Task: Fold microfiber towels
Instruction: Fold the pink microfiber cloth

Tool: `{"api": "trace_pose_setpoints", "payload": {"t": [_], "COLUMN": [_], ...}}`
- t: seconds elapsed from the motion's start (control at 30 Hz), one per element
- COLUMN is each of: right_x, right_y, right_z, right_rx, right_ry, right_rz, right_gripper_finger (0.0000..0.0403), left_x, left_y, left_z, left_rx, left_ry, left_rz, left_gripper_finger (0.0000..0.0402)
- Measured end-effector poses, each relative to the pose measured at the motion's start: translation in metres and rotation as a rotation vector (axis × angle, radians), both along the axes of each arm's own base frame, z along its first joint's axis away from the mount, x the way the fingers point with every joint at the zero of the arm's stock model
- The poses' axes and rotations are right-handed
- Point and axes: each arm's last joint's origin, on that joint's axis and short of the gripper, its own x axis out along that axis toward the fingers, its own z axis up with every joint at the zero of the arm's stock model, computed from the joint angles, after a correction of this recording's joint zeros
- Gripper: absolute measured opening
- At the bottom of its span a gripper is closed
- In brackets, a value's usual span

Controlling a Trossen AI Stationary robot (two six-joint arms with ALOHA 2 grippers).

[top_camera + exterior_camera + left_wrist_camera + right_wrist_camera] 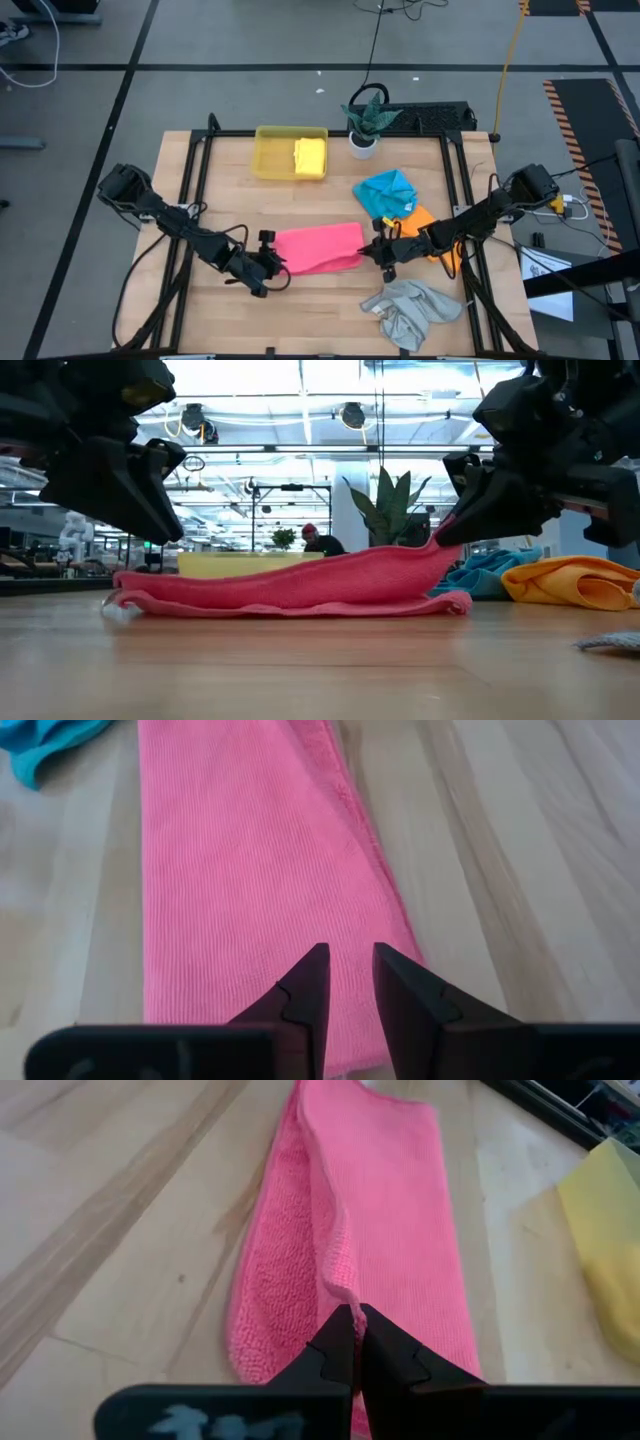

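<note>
The pink towel (pixel 318 248) is lying folded near the middle of the table (pixel 300 310), toward its front edge, one layer resting on the other. The left gripper (pixel 272 264) is hovering at the towel's left end; in the left wrist view its fingers (pixel 305 995) are standing slightly apart above the cloth, gripping nothing. The right gripper (pixel 379 252) is sitting at the towel's right end, its fingers pressed together and pinching the upper layer's edge. In the low view that end is rising off the table toward the right gripper (pixel 455 525), while the rest is lying flat on the wood.

The blue towel (pixel 387 192) is lying crumpled right of centre, with the orange towel (pixel 422 218) just beside it toward the right edge, partly under the right arm. The grey towel (pixel 412 308) is lying bunched near the front right corner. The yellow towel (pixel 310 156) is resting folded inside the tray (pixel 272 152) at the back edge, left of a plant (pixel 367 122).
</note>
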Motion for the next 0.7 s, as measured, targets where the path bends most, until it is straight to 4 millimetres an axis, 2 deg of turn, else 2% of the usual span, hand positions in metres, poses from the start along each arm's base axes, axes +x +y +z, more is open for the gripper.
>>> {"api": "trace_pose_setpoints", "payload": {"t": [0.3, 0.53, 0.7], "right_x": [0.000, 0.001, 0.001], "right_y": [0.000, 0.002, 0.002], "right_z": [0.000, -0.004, -0.016], "right_rx": [0.007, 0.079, 0.078], "right_ry": [0.001, 0.021, 0.078], "right_rz": [-0.003, 0.020, 0.001], "right_gripper_finger": [0.0000, 0.0008, 0.0045], "left_x": [0.001, -0.003, -0.002], "left_y": [0.002, 0.015, 0.016], "left_z": [-0.004, -0.042, -0.051], "left_rx": [-0.012, 0.018, 0.034], "left_ry": [0.016, 0.144, 0.179], "left_rz": [0.015, 0.069, 0.092], "left_gripper_finger": [0.0079, 0.0051, 0.0025]}}
